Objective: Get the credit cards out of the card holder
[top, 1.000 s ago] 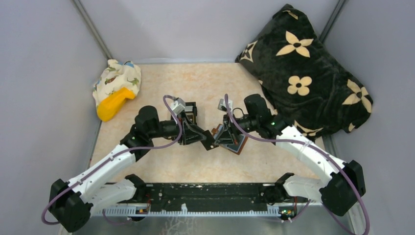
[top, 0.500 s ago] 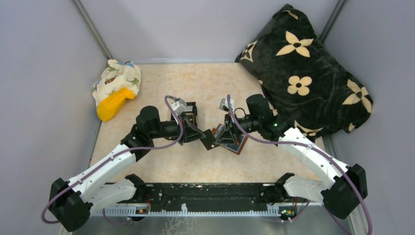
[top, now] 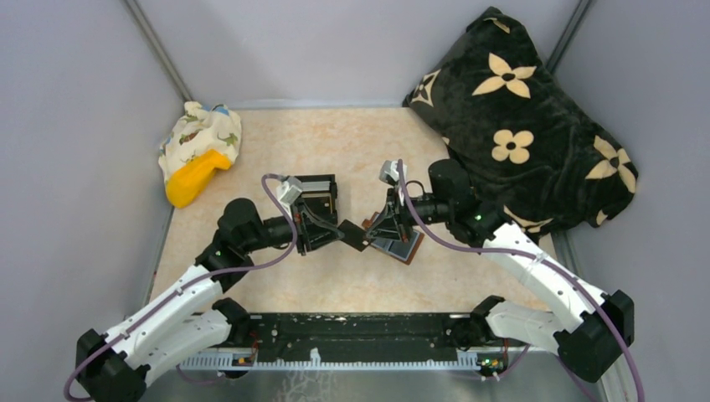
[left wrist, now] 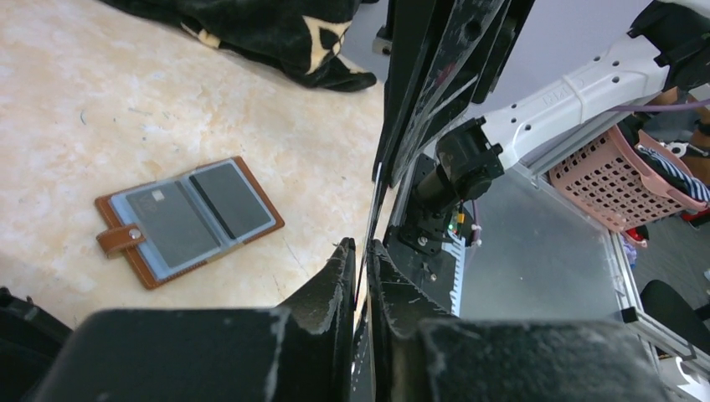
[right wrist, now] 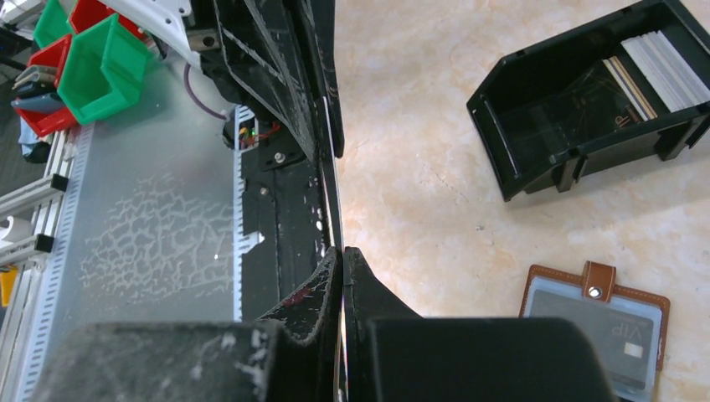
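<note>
The card holder (top: 402,249) lies open and flat on the table, brown with a blue-grey inside and dark cards in its sleeves (left wrist: 188,219); its tab shows in the right wrist view (right wrist: 599,322). Just left of it, above the table, my right gripper (top: 374,226) is shut on a dark credit card (top: 352,236), seen edge-on between its pads (right wrist: 342,249). My left gripper (top: 335,234) meets it from the left. Its jaws (left wrist: 358,244) stand slightly apart around the same card's thin edge (left wrist: 374,188), with slivers of light on both sides.
A black bin (top: 316,194) behind the left gripper holds several cards (right wrist: 661,71). A black flowered cushion (top: 527,126) fills the back right. A patterned cloth with a yellow object (top: 199,151) lies at the back left. Grey walls enclose the table.
The left jaws closed on the card, then eased slightly apart. The left arm drew back to the left. The right gripper kept the card, rising a little.
</note>
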Robot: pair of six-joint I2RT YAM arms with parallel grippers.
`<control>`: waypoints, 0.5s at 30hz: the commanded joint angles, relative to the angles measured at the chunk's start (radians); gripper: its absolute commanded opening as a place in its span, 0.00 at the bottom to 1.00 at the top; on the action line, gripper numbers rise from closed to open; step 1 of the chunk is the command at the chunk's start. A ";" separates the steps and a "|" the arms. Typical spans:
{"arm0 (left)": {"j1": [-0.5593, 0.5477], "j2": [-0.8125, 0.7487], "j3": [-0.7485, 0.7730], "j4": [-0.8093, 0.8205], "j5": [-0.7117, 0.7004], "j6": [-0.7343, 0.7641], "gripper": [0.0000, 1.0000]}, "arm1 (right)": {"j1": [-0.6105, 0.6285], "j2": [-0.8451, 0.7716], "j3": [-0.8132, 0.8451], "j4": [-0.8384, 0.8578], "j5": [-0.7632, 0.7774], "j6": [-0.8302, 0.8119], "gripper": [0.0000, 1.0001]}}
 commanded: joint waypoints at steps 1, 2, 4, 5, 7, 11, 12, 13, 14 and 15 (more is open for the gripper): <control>-0.001 -0.021 -0.041 -0.005 0.007 -0.044 0.15 | 0.002 -0.010 0.071 0.067 0.027 0.010 0.00; -0.001 -0.026 -0.054 0.006 0.007 -0.051 0.15 | 0.003 -0.007 0.077 0.067 0.026 0.010 0.00; -0.001 -0.032 -0.073 0.019 0.013 -0.064 0.15 | 0.001 -0.001 0.090 0.065 0.030 0.008 0.00; -0.001 -0.034 -0.079 0.022 0.017 -0.068 0.15 | 0.001 0.004 0.098 0.062 0.030 0.006 0.00; -0.001 -0.036 -0.091 0.029 0.020 -0.078 0.15 | 0.001 0.016 0.112 0.052 0.031 -0.002 0.00; -0.002 -0.052 -0.105 0.035 0.007 -0.083 0.15 | 0.002 0.051 0.135 0.044 0.011 -0.011 0.00; -0.001 -0.057 -0.102 0.029 0.001 -0.078 0.15 | 0.001 0.058 0.136 0.045 0.006 -0.011 0.00; -0.001 -0.062 -0.097 0.018 -0.008 -0.072 0.15 | 0.001 0.061 0.135 0.045 0.002 -0.011 0.00; -0.001 -0.066 -0.092 0.005 -0.020 -0.065 0.16 | 0.002 0.065 0.134 0.047 0.000 -0.012 0.00; -0.001 -0.069 -0.086 -0.011 -0.030 -0.058 0.16 | 0.001 0.066 0.134 0.049 -0.001 -0.013 0.00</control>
